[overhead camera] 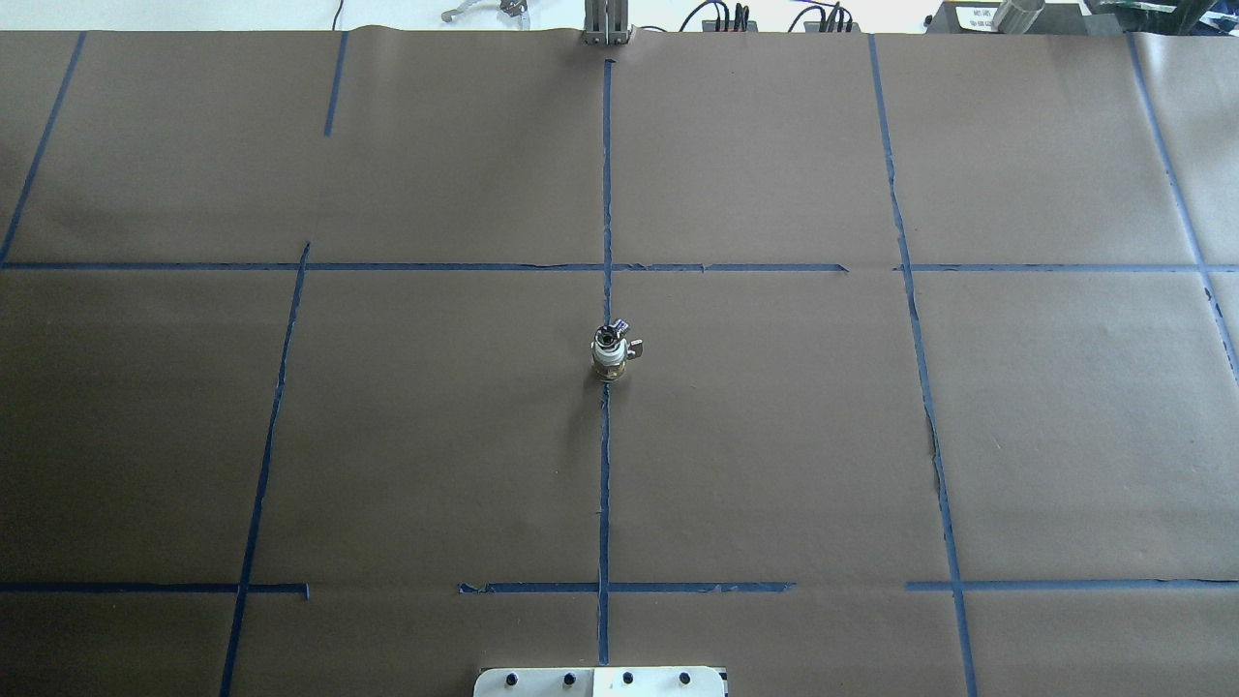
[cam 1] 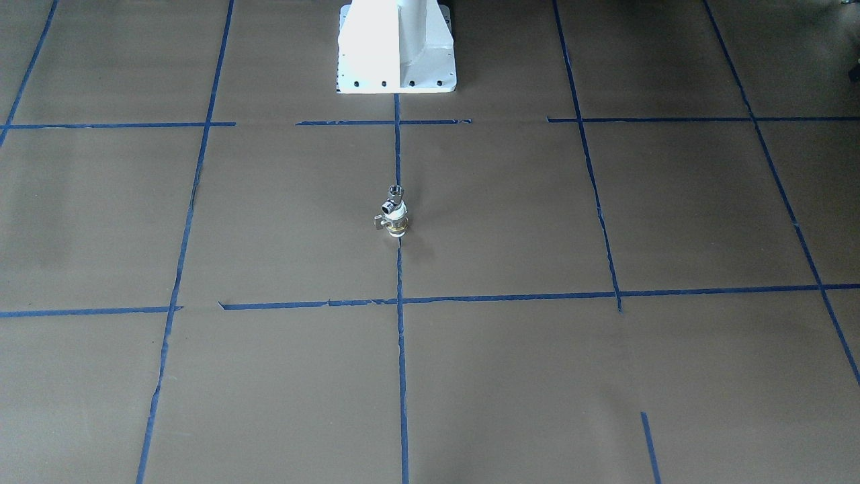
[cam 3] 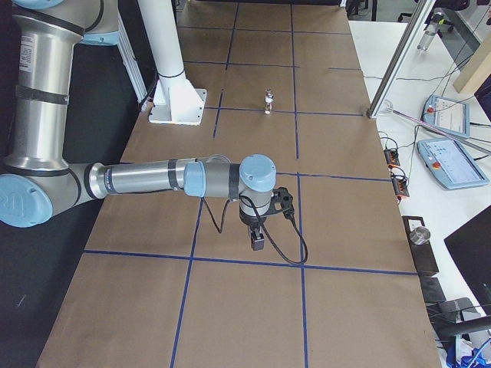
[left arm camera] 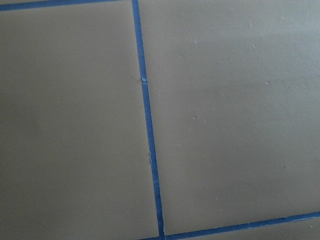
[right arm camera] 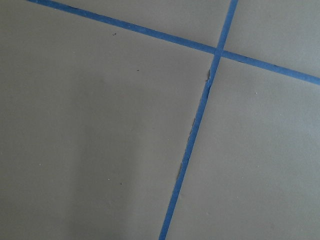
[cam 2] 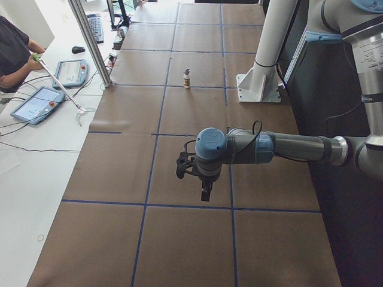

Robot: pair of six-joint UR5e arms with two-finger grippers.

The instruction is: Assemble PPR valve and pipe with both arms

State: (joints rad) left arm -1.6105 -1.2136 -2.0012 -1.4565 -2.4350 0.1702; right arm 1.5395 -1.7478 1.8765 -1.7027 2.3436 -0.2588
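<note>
Two-arm bench seen from six cameras. We find the PPR valve (cam 1: 398, 223) standing upright near the middle of the table (overhead camera: 387, 436), on the central blue tape line (overhead camera: 604, 484) and in front of the white pedestal base (cam 1: 396, 47). Its white band and brass foot show in the front-facing view, with the small handle pointing to one side. The pipe (cam 1: 394, 196), a chrome fitting with an open upper end, sits directly on top of the valve and touches it, so the two form one short column; we cannot tell how firmly they are joined. Both arms are well apart from this column, toward opposite ends of the table. The left arm (cam 2: 287, 146) reaches out level over the brown paper with the left gripper (cam 2: 205, 192) pointing down above the surface. The right arm (cam 3: 153, 178) mirrors it, and the right gripper (cam 3: 258, 241) also points down. Each gripper appears only in a side view, so we cannot tell how far its fingers are parted, but it holds nothing. The two wrist cameras show only paper and tape.
</note>
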